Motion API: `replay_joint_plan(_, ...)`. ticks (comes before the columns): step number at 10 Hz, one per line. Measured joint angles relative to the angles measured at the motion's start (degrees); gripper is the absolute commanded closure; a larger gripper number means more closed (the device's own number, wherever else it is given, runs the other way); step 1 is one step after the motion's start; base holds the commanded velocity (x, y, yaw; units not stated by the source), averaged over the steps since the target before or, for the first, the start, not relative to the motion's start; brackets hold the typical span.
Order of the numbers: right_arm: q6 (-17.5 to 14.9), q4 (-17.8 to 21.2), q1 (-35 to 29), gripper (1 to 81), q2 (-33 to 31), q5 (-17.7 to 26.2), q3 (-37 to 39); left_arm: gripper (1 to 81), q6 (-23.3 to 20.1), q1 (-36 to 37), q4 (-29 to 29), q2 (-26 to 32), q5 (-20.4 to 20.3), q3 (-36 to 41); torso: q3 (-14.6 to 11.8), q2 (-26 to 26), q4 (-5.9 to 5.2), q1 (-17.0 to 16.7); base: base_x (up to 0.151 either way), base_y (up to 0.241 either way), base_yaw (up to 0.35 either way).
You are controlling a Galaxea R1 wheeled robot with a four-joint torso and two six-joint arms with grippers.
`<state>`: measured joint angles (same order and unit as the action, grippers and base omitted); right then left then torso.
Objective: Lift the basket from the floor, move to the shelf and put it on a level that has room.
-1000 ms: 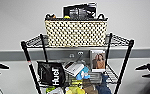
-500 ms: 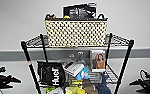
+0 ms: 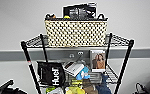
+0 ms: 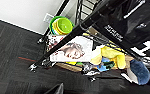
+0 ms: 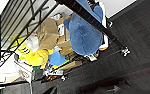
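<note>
The cream-and-dark woven basket [image 3: 76, 33] stands upright on the highest level [image 3: 33, 41] of the black wire shelf [image 3: 28, 60], with dark items sticking out of its top. It covers the middle of that tier, and bare wire shows on either side. My left gripper [image 3: 6, 86] hangs low at the shelf's left, well below the basket and apart from it. My right gripper [image 3: 141, 88] hangs low at the shelf's right, also apart. The dark grey carpet floor [image 4: 11, 50] lies under the shelf's wheels [image 5: 125, 51].
The middle tier holds a black bag [image 3: 51, 73], a white box [image 3: 73, 68] and a photo card [image 3: 98, 60]. Lower down lie green bowls [image 4: 62, 25], a magazine [image 4: 71, 50], a yellow plush [image 4: 111, 53] and a blue plush [image 5: 84, 32]. A pale wall stands behind.
Both arms have sunk lower at the sides of the shelf. The basket has stayed on the top tier.
</note>
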<state>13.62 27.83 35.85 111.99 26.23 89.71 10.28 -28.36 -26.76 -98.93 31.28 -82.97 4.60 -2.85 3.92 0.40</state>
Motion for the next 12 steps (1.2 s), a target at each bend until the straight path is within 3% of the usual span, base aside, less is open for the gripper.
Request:
replay_joint_plan(8,-8.9,0.1,18.2,1.0,9.9,-10.8,4.2,1.0,-7.3,-25.1,0.0,-14.9,-16.8,-4.3,0.0,0.0,0.0,0.0,0.0,0.0,0.0)
replay_joint_plan(12,-13.2,0.2,25.3,1.0,17.6,-14.5,11.3,1.0,-9.1,-34.0,0.7,-19.5,-24.4,-5.6,0.0,0.0,0.0,0.0,0.0,0.0,0.0)
